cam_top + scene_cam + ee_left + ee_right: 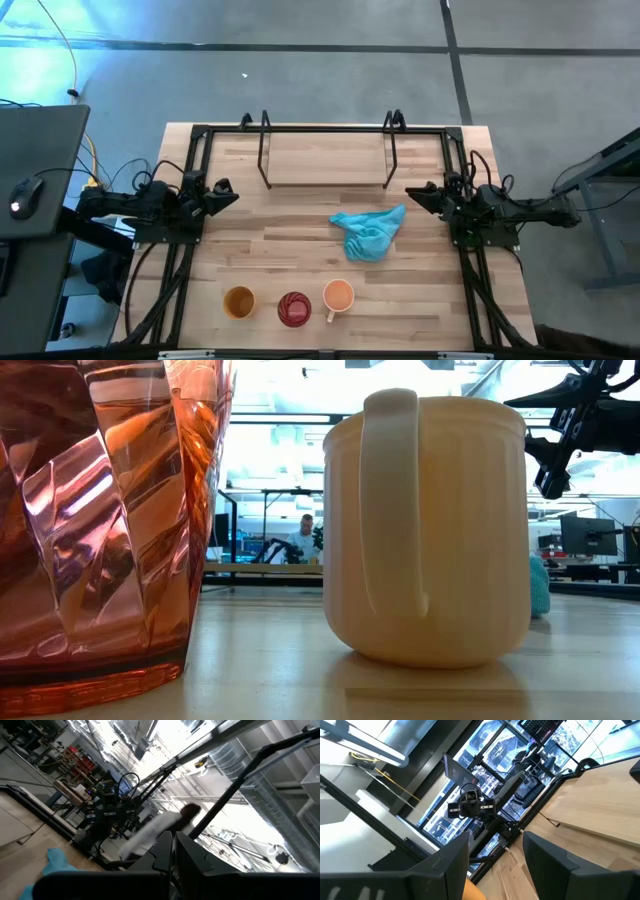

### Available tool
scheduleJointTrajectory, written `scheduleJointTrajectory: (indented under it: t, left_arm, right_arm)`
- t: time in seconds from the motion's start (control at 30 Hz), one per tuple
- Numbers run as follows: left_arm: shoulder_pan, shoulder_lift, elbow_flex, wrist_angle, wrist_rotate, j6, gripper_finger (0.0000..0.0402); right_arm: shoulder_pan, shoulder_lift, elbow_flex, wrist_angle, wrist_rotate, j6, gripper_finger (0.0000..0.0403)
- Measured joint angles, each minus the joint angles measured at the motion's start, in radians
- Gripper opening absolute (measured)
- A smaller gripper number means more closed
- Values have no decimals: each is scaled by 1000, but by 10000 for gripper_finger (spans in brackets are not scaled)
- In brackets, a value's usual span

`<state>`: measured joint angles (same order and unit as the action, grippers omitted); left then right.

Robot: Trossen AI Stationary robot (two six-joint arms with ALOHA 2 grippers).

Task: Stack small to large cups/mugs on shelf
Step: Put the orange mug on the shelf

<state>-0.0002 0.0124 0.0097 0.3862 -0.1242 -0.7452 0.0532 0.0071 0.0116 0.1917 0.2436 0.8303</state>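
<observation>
My right tool [410, 193] stands part open and empty beside the shelf [325, 160]; my left tool [233, 196] is closed on nothing. Yellow-orange cup [239, 302], red ribbed cup [294, 309] and handled mug [339, 296] line the bench's [250, 250] near edge, unstacked, apparently awaiting pickup.

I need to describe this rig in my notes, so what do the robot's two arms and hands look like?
Both arms are dark, jointed and blocky, with black cables trailing along them. The left hand and right hand each end in two dark, angular, flat-sided fingers. Small pale markings are visible.
</observation>
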Motion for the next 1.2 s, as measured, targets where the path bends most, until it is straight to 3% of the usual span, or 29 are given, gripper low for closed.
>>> scheduleJointTrajectory:
  t: [0.87,1.07,1.2]
  left_arm:
    - [0,0,0,13,-24,26,12]
    - [0,0,0,-112,-26,-10,12]
    - [0,0,0,-178,-26,-51,12]
  right_arm:
    - [0,0,0,-3,34,-44,177]
    - [0,9,0,-103,-104,52,177]
    - [4,64,0,-57,-182,135,177]
